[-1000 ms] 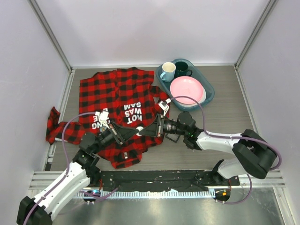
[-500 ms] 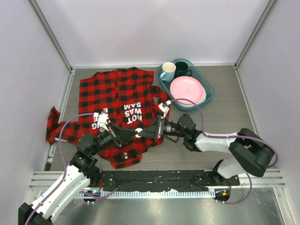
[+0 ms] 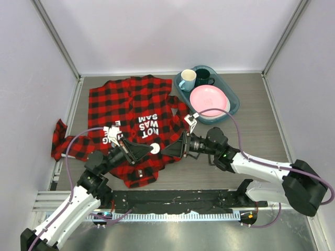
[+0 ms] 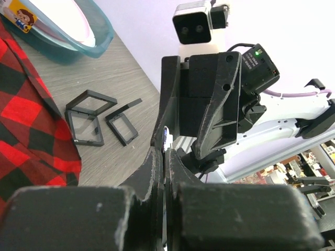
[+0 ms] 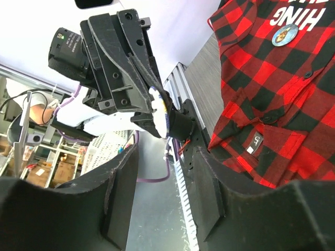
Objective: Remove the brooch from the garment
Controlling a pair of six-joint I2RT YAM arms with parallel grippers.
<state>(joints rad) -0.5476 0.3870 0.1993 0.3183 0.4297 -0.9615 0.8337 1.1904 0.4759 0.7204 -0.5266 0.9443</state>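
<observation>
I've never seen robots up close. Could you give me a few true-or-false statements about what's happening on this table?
1. The left gripper pinches a small white brooch over the checked shirt. True.
2. The right gripper is clamped on the brooch as well. False: its jaws stand open, not touching it.
3. The pink plate lies in the blue tray. True.
4. Both mugs stand on the shirt. False: the pale mug and the dark mug stand in the tray.
</observation>
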